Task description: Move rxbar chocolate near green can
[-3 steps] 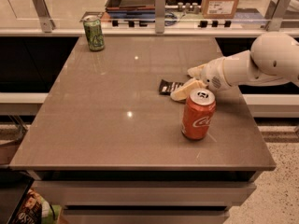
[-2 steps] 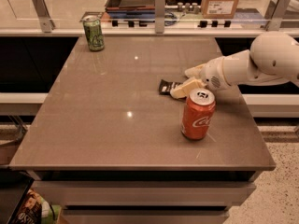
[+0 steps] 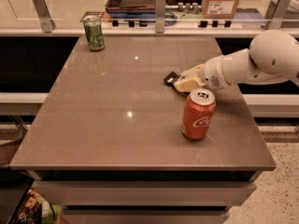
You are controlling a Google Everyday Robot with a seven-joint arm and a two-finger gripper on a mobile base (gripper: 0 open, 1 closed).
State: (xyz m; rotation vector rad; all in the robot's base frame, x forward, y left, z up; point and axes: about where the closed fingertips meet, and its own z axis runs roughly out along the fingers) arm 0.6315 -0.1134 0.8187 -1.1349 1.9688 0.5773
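Note:
The rxbar chocolate (image 3: 171,78) is a small black bar lying on the table right of centre; only its left end shows, the rest is hidden by my gripper. My gripper (image 3: 186,81) reaches in from the right on a white arm and sits over the bar at table level. The green can (image 3: 94,33) stands upright at the far left corner of the table, well apart from the bar and the gripper.
A red Coca-Cola can (image 3: 198,114) stands upright just in front of the gripper. The grey table (image 3: 117,115) has a front edge near the bottom. A railing with posts and a counter with boxes run behind the far edge.
The gripper and the bar have moved slightly, staying together at the same spot right of centre. The cans have not moved.

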